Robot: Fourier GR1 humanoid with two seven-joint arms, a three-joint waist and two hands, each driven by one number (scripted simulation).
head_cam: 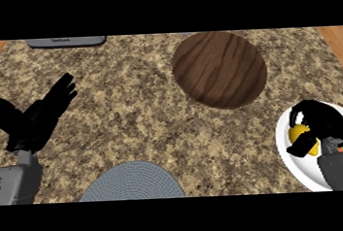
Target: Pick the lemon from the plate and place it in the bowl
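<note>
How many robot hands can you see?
2. The black left hand is open at the left. The black right hand, at the right, curls round the yellow lemon over the round white plate.

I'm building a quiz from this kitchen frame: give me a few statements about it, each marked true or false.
1. The right hand curls round the lemon. True.
2. The lemon already lies in the wooden bowl. False: it is over the white plate, in the right hand.
3. The left hand is open, at the view's left. True.
4. The bowl touches the plate. False: the counter shows between them.
</note>
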